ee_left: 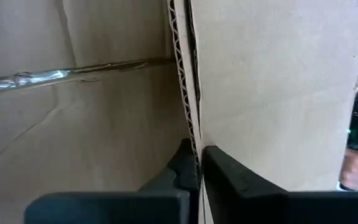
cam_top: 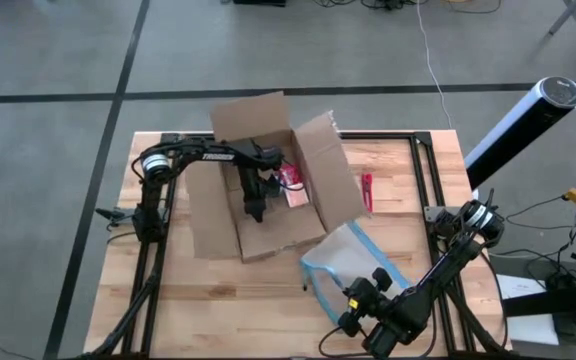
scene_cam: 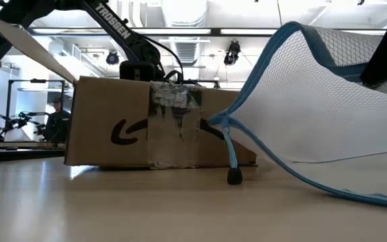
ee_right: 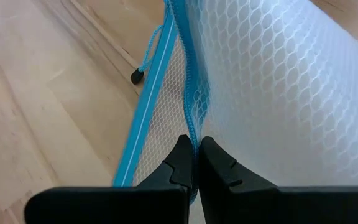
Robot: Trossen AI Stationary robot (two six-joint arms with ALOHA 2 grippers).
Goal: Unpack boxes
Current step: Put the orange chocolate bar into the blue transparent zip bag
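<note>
Inside the box (cam_top: 268,190), left gripper (cam_top: 255,208) pinches a flap; right gripper (ee_right: 196,163) clamps the mesh pouch (cam_top: 353,258). Next, probably: clear flap, reach contents.

Bright ceiling strip lights (scene_cam: 180,30) wash everything evenly, shadows stay soft, and tape (scene_cam: 175,124) on the box (scene_cam: 106,121) glares.

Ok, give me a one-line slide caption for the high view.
Left gripper reaches inside open cardboard box; right gripper grips blue-edged mesh pouch.
</note>
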